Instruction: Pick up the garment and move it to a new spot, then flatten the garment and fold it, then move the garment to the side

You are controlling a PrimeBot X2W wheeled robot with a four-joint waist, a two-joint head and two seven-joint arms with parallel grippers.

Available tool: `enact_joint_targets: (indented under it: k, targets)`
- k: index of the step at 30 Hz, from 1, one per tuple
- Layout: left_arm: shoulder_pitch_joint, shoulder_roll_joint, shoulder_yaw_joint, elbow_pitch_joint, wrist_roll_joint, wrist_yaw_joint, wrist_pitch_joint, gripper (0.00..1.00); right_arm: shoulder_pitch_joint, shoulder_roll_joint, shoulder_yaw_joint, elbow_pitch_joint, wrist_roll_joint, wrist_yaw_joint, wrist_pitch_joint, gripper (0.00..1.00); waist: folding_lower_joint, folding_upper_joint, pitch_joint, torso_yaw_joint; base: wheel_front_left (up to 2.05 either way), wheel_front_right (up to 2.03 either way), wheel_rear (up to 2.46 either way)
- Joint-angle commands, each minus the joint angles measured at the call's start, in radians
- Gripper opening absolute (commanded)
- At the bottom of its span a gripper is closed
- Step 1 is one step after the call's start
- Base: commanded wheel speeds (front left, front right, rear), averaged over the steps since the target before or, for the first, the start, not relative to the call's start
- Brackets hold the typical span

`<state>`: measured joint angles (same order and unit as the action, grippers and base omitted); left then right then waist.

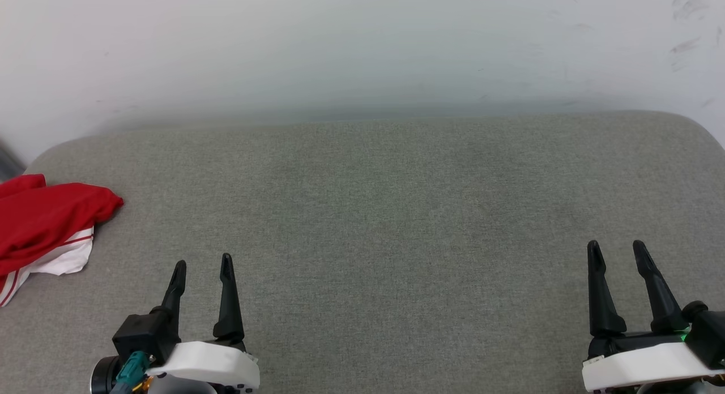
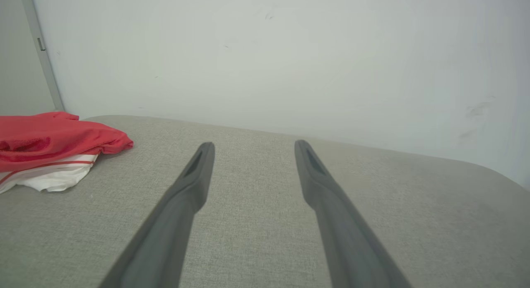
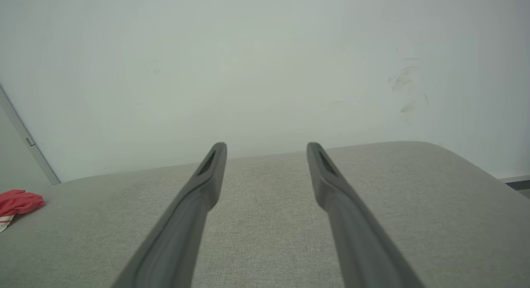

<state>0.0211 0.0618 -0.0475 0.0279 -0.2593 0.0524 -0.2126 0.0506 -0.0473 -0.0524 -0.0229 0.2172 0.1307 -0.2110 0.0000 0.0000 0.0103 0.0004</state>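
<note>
Lying upper left of the released left claw (image 1: 204, 261), apart, the garment (image 1: 45, 218) is untouched. The right claw (image 1: 616, 244) is likewise released.

Soft red-and-white cloth garment (image 1: 45, 224), rough grey woven cloth worktop (image 1: 368, 213), smooth matt dark plastic fingers (image 1: 229, 303).

Soft even light, perhaps slightly hazy

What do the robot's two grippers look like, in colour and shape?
The left gripper and the right gripper each have two long black tapering fingers, slotted near the tips, on a white shell. The left has a teal connector; the right, a small green light.
</note>
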Motion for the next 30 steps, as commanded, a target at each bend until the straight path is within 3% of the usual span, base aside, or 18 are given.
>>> enact_joint_targets:
  k: [1, 19, 30]
  targets:
    - [0.008, 0.001, 0.003, -0.007, 0.023, -0.005, -0.007, 1.00, 0.012, -0.005, 0.000, -0.009, -0.019, 0.000, -0.010, 1.00, 0.0000, 0.0000, -0.001, 0.000, 0.00, 0.00, 0.00]
    - [0.026, -0.011, 0.018, 0.016, 0.135, -0.025, -0.042, 1.00, 0.036, -0.005, 0.020, -0.023, -0.109, 0.000, -0.044, 1.00, 0.0000, 0.0000, -0.005, -0.001, 0.00, 0.00, 0.00]
    - [0.029, -0.012, 0.013, 0.034, 0.126, -0.033, -0.054, 1.00, 0.043, -0.005, 0.020, -0.022, -0.113, 0.000, -0.054, 1.00, 0.0000, 0.0000, -0.003, -0.002, 0.00, 0.00, 0.00]
